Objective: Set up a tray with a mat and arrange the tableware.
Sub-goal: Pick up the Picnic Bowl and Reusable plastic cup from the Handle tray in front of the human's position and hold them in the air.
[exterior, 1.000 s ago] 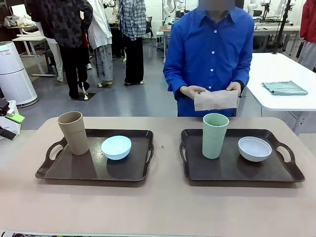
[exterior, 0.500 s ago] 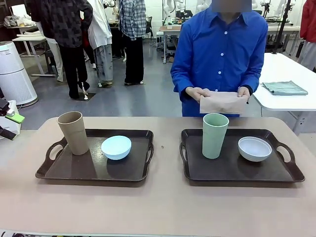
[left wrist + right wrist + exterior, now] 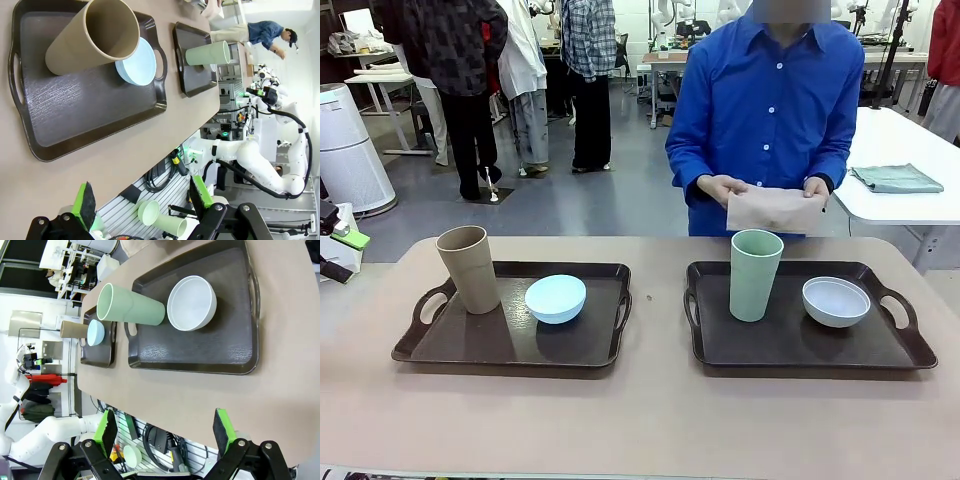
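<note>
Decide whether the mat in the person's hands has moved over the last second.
Yes: the mat has shifted slightly to picture right, measured against the pale green cup, which stayed put.

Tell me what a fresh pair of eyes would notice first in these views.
Two dark trays sit side by side on the table: the left tray holds the tan-brown cup and light blue bowl, the right tray the pale green cup and whitish bowl. Across the table, a person in a blue shirt holds a tan mat, not yet on either tray.
</note>
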